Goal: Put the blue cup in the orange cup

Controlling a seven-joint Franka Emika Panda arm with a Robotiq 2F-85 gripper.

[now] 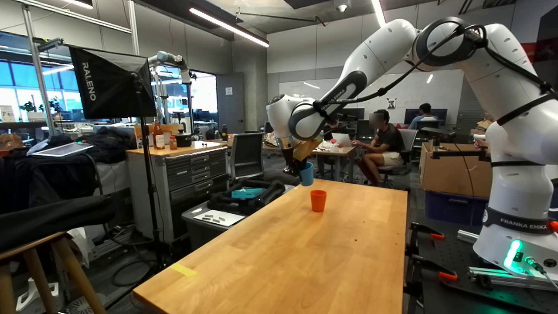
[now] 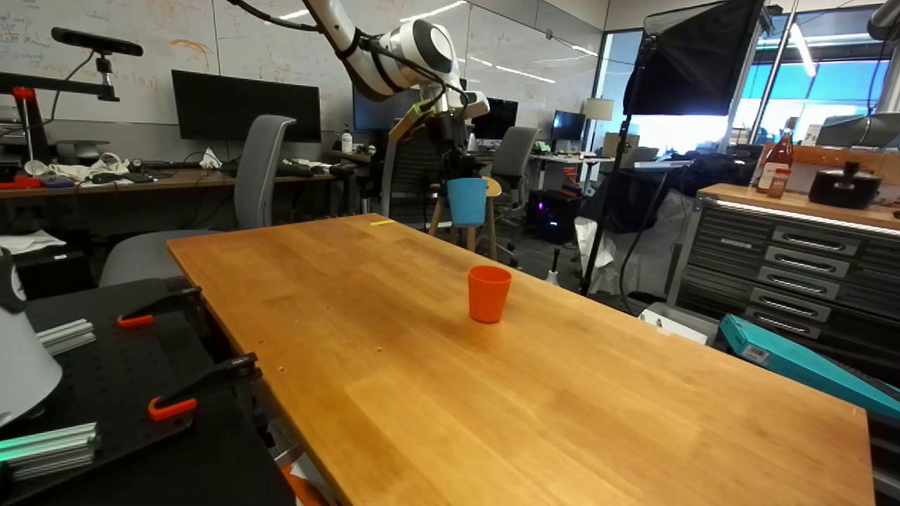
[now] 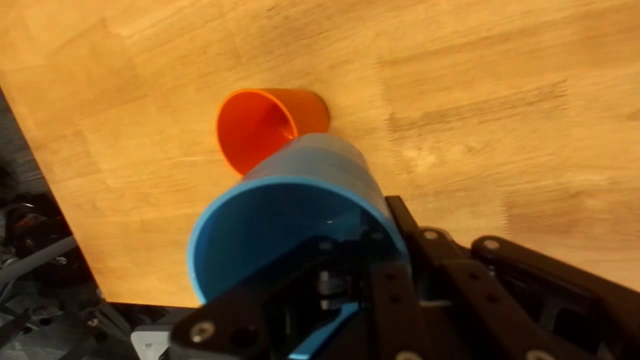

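While the orange cup (image 2: 489, 295) stands upright, the fingers (image 3: 409, 227), almost together, pinch the blue cup (image 2: 467, 202) by its wall.

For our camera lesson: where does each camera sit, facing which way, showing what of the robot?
In an exterior view: at an end of the table, facing a seated person; arm, gripper, base show.
In an exterior view: at a table end, facing monitors; gripper, parts of arm and base.
Wrist view: on the wrist, looking down on blue cup and orange cup; gripper shows.
Both exterior views share table and cups, looking lengthwise from opposite ends.
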